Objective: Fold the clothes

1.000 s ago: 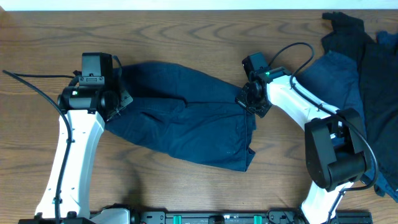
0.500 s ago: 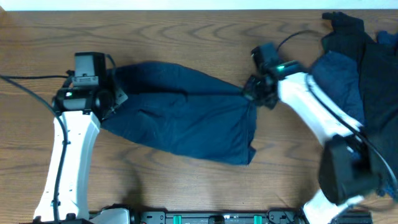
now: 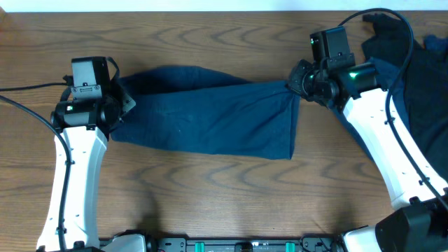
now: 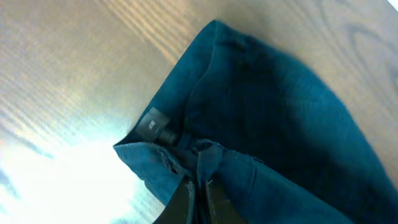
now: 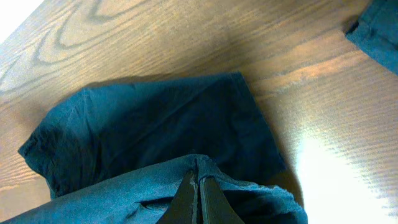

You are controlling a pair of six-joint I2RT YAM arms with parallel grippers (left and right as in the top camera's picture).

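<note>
Soft, even light fills the overhead view, which is sharp throughout, with only faint shadows on the tabletop (image 3: 210,196). Both wrist views are blurrier: white glare washes out the wood at one lower corner, and the navy cloth (image 4: 280,124) looks soft

**A:** Overhead view, entries?

**B:** Pile of clothes (image 3: 427,84), 3 o'clock: cut off by the right edge, so the number of pieces cannot be told. Left gripper (image 3: 120,103) and right gripper (image 3: 294,85): fingertips hidden by the wrist housings and the folds of the navy garment (image 3: 210,122).

**A:** Left wrist view?

**B:** Left fingers (image 4: 183,202), 6 o'clock: cut off by the bottom edge. Grey tag (image 4: 152,124): print too small to read. Table (image 4: 62,174), 8 o'clock: grain lost in glare.

**A:** Right wrist view?

**B:** Right fingers (image 5: 183,202), 6 o'clock: only the tips show. Blue cloth (image 5: 380,31), 2 o'clock: one corner, the rest past the edge. Navy garment, 7 o'clock: runs off the bottom edge. Table, 4 o'clock: washed out by glare.
</note>
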